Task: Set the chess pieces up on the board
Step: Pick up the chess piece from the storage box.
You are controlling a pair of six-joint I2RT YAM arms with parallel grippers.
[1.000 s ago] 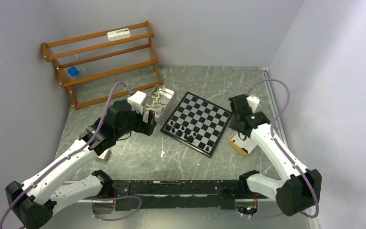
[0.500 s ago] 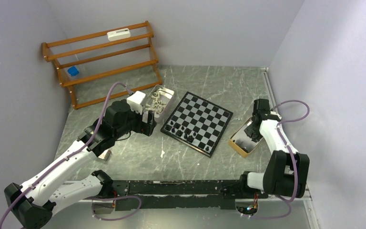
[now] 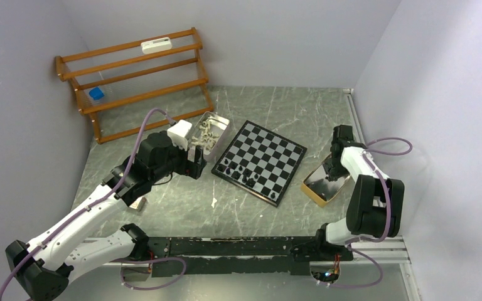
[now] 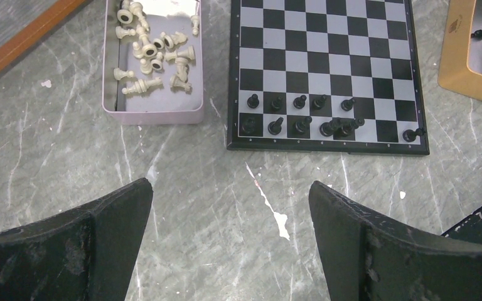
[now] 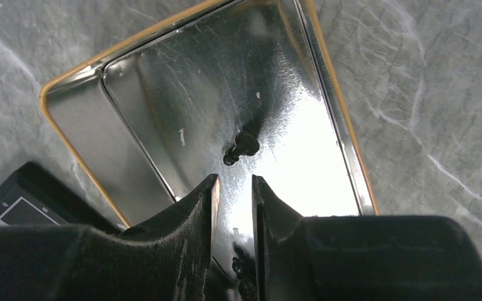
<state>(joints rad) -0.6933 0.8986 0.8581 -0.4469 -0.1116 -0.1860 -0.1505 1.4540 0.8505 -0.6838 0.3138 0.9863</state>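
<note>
The board (image 3: 260,162) lies mid-table, with several black chess pieces (image 4: 301,114) standing in its two nearest rows. Cream-white pieces (image 4: 154,50) lie heaped in a pale tray (image 4: 150,117) left of the board (image 4: 326,69). My left gripper (image 4: 229,188) hangs wide open over bare table in front of that tray, holding nothing. My right gripper (image 5: 234,182) is low inside a yellow-rimmed metal tray (image 5: 69,135), jaws a narrow gap apart and nothing between the tips. One black piece (image 5: 241,146) lies on its side just beyond the fingertips.
A wooden slatted rack (image 3: 135,81) stands at the back left, with a blue object (image 3: 96,94) and a white item (image 3: 156,44) on it. The yellow tray (image 3: 324,183) sits right of the board, near the right wall. Walls close in the table.
My right arm has swung from beside the board's right edge down into the yellow tray, and its jaws have narrowed slightly. The left arm has not moved.
</note>
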